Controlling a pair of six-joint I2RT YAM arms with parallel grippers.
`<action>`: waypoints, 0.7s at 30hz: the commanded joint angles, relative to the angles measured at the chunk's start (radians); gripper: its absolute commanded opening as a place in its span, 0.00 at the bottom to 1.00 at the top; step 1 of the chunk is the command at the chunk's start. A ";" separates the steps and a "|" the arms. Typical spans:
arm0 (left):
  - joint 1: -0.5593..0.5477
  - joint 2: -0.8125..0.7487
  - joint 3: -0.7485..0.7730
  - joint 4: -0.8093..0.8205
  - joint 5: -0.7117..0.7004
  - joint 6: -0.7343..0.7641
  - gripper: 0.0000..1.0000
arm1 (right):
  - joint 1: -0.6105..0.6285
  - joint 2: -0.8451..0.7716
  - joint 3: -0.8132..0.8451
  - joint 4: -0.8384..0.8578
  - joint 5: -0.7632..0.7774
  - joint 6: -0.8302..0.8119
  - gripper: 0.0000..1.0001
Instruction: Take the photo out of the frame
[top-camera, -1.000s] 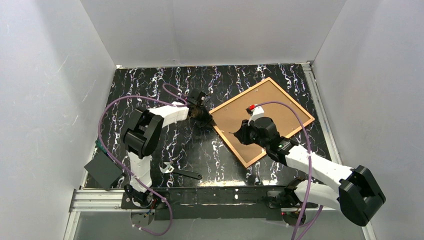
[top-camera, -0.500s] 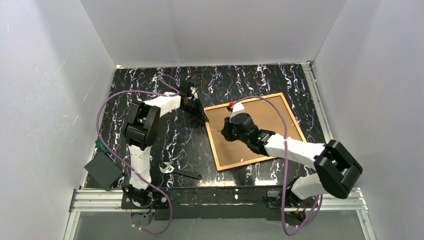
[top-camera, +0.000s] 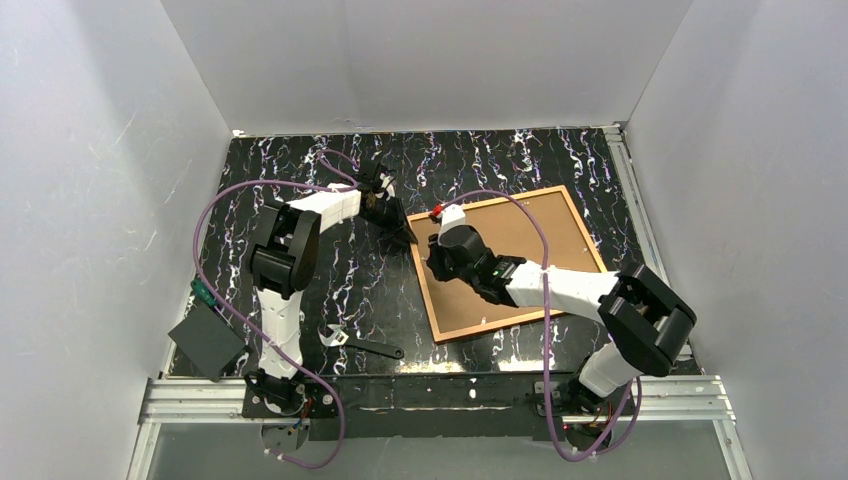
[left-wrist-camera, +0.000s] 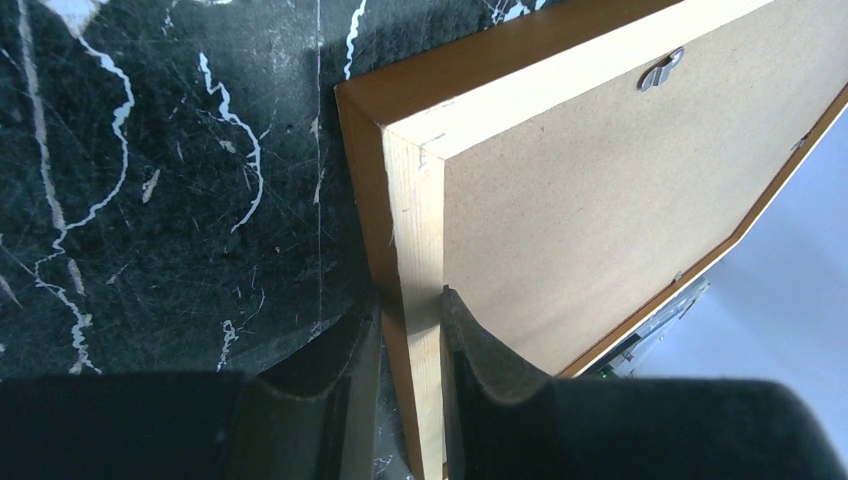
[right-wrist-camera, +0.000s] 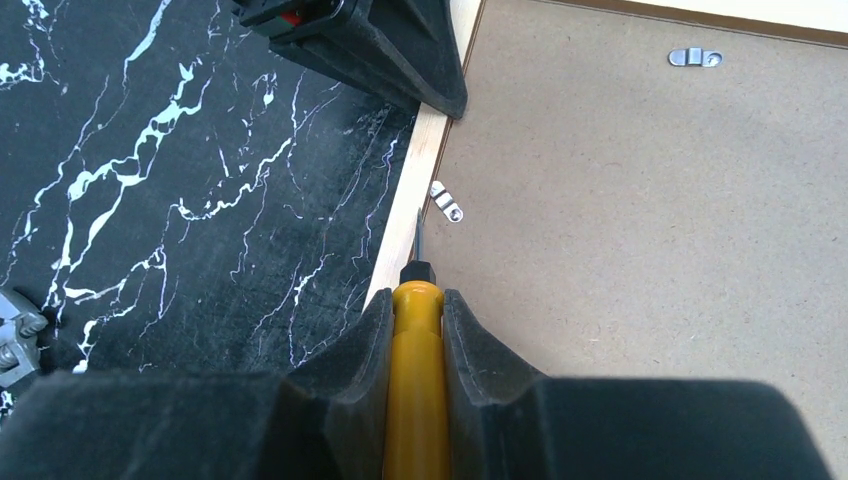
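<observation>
Left end effector (left-wrist-camera: 410, 335) is clamped on a corner of the frame (left-wrist-camera: 362, 180); right end effector (right-wrist-camera: 415, 312) is clamped on one screwdriver (right-wrist-camera: 415, 410).
One frame is laid face down on the surface (top-camera: 340, 280), with the photo (right-wrist-camera: 640, 250) inside and only its tan back shown. At least three metal clips (right-wrist-camera: 447, 201) are counted, the tip just beside one. A slipped tip could gouge the backing, or a hard push could twist the frame from the left grip. One wrench (top-camera: 360, 343) lies well apart.

A thin orange-brown wooden frame (left-wrist-camera: 412, 260) covers the right of the black marbled table (top-camera: 260, 165); a steel wrench (top-camera: 358, 344) lies near-left; the far-left is open.
</observation>
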 joint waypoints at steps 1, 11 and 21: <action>0.007 0.040 -0.032 -0.111 -0.003 0.020 0.00 | 0.022 0.019 0.053 0.038 0.061 -0.033 0.01; 0.007 0.041 -0.037 -0.109 0.004 0.014 0.00 | 0.062 0.080 0.100 0.012 0.126 -0.074 0.01; 0.009 0.041 -0.038 -0.111 0.015 0.012 0.00 | 0.118 0.108 0.138 -0.045 0.207 -0.094 0.01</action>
